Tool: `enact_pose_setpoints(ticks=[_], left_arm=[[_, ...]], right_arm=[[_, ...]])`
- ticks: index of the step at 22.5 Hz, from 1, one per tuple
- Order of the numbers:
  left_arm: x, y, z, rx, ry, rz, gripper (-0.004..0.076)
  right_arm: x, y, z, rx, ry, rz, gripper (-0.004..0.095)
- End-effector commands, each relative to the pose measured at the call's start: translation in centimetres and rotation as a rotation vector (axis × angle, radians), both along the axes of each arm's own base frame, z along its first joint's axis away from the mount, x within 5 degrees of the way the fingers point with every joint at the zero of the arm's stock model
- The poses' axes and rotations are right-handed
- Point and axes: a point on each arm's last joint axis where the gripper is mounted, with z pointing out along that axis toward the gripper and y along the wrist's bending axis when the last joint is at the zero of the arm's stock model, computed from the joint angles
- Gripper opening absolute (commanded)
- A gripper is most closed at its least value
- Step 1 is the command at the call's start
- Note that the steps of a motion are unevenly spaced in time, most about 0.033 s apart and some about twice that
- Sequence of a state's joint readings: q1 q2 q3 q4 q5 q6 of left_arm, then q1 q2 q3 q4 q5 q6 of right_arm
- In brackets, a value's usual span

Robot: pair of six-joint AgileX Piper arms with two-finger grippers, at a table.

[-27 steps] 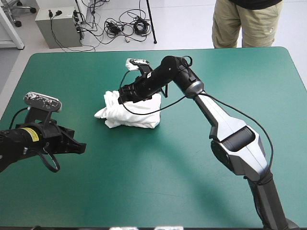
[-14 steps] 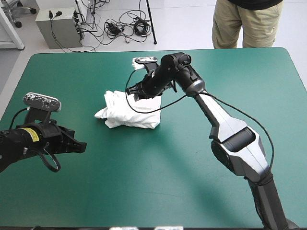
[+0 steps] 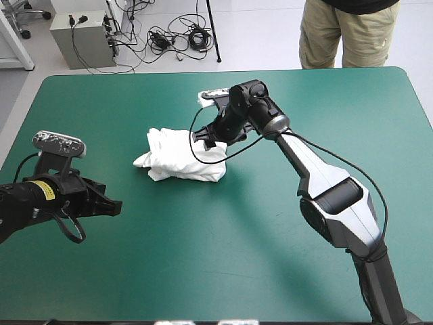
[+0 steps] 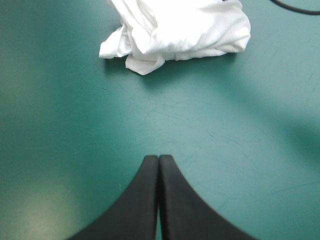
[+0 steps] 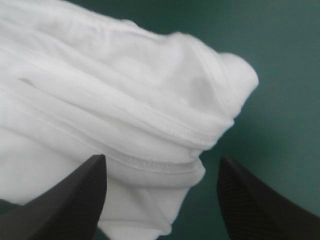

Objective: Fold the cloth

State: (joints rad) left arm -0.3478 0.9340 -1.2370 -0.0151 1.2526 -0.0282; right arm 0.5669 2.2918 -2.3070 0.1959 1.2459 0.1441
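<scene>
T-shirt (image 3: 181,157) in rumpled bundle toward far table (image 3: 237,244) edge; right gripper (image 5: 161,160) released beside it, left gripper (image 4: 159,158) clenched; looks not yet folded.

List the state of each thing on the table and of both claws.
T-shirt: bunched in a rumpled heap on the table.
Left claw: shut, empty, short of the T-shirt.
Right claw: open, at the T-shirt's hemmed edge, gripping nothing.
</scene>
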Motion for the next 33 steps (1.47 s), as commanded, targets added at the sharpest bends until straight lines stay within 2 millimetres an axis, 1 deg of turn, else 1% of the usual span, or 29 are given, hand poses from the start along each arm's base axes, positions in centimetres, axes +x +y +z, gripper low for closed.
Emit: enact_pose_setpoints(ticks=[1, 4, 7, 9, 10, 11, 12, 13, 14, 16, 18, 20, 21, 23, 24, 25, 26, 27, 29, 31, 33], left_arm=[[-0.7, 0.1, 0.6, -0.021, 0.009, 0.004, -0.0009], [-0.7, 0.1, 0.6, -0.019, 0.008, 0.005, -0.0009], [-0.7, 0.1, 0.6, -0.017, 0.008, 0.006, -0.0009], [-0.7, 0.1, 0.6, -0.017, 0.008, 0.006, -0.0009], [-0.7, 0.1, 0.6, -0.019, 0.008, 0.005, -0.0009], [-0.7, 0.1, 0.6, -0.031, 0.013, 0.013, -0.0009], [-0.7, 0.0, 0.6, -0.038, 0.016, 0.012, -0.0009], [-0.7, -0.1, 0.6, -0.052, 0.021, 0.005, -0.0009], [-0.8, -0.1, 0.6, -0.056, 0.023, 0.003, -0.0009], [-0.8, -0.2, 0.6, -0.06, 0.024, 0.004, -0.0009], [-0.8, -0.2, 0.6, -0.06, 0.024, 0.004, -0.0009], [-0.8, -0.2, 0.6, -0.06, 0.024, 0.004, -0.0009], [-0.8, -0.2, 0.6, -0.06, 0.024, 0.004, -0.0009], [-0.8, -0.2, 0.6, -0.067, 0.027, 0.006, -0.0009], [-0.8, -0.2, 0.6, -0.065, 0.026, 0.01, -0.0009], [-0.8, -0.2, 0.6, -0.065, 0.026, 0.01, -0.0009], [-0.8, -0.2, 0.6, -0.065, 0.026, 0.01, -0.0009], [-0.8, -0.2, 0.6, -0.065, 0.026, 0.01, -0.0009], [-0.8, -0.2, 0.6, -0.065, 0.026, 0.01, -0.0009], [-0.8, -0.2, 0.6, -0.065, 0.026, 0.01, -0.0009], [-0.8, -0.2, 0.6, -0.065, 0.026, 0.01, -0.0009]], right_arm=[[-1.0, -1.0, 2.0, 0.009, -0.018, 0.022, 0.0608], [-0.9, -0.9, 0.6, -0.015, 0.008, 0.045, 0.0608], [-0.7, -0.6, -0.2, -0.001, 0.009, 0.067, 0.0605], [-0.5, -0.4, -0.8, 0.003, 0.015, 0.072, 0.0577], [-0.4, -0.3, -1.1, 0.0, 0.018, 0.074, 0.0531], [-0.4, -0.3, -1.4, -0.008, 0.013, 0.097, 0.0365], [-0.4, -0.3, -1.4, -0.012, 0.004, 0.115, 0.0255], [-0.3, -0.3, -1.4, -0.017, -0.024, 0.153, 0.0043], [-0.2, -0.2, -1.3, -0.017, -0.044, 0.172, -0.0013], [0.1, -0.1, -1.2, -0.021, -0.098, 0.218, -0.0018], [-0.1, -0.2, -1.2, -0.034, -0.097, 0.251, -0.0017], [-0.5, -0.8, -1.3, -0.106, -0.066, 0.304, -0.0017], [-0.5, -1.2, -1.1, -0.12, -0.065, 0.29, -0.0017], [-0.8, -2.2, -0.6, -0.107, -0.06, 0.266, -0.0017], [-1.4, -3.3, -0.4, -0.13, -0.048, 0.259, -0.0017], [-1.7, -3.8, -0.3, -0.136, -0.045, 0.251, -0.0017], [-2.3, -5.3, -0.3, -0.143, -0.029, 0.233, -0.0017], [-2.5, -6.2, -0.6, -0.149, -0.019, 0.224, -0.0017], [-3.5, -9.5, -0.6, -0.156, -0.013, 0.169, -0.0017], [-3.9, -11.3, -0.6, -0.158, -0.005, 0.131, -0.0017], [-4.6, -14.2, -0.2, -0.164, -0.011, 0.066, -0.0017]])
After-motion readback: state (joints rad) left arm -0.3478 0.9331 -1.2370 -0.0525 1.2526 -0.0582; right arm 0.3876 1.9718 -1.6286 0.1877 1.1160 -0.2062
